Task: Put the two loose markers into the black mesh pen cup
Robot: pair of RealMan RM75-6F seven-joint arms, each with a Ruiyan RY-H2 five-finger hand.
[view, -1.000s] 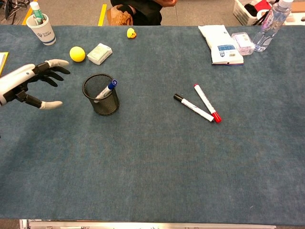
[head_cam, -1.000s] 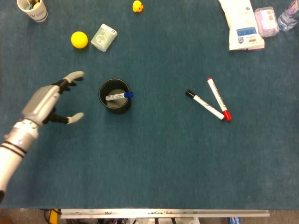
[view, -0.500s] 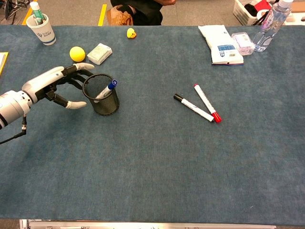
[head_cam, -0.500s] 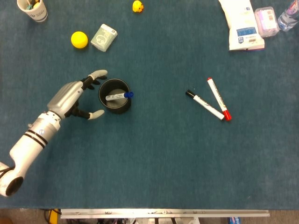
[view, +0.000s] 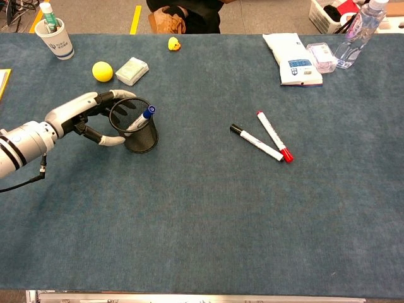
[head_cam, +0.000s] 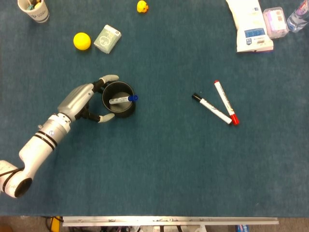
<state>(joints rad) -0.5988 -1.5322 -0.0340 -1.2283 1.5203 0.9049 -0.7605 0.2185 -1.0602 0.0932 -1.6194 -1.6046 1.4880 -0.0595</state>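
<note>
Left robot hand (head_cam: 84, 99) around pen cup (head_cam: 119, 99), labels unreadable.

The work surface is a table (view: 208, 214) covered edge to edge in dark blue-green, short-pile fabric. Lighting is even, with only soft shadows. A metal rail (head_cam: 169, 221) runs along the near edge in the head view. Beyond the far edge, the chest view shows grey floor (view: 95, 16) marked with a yellow stripe (view: 135, 19).
</note>
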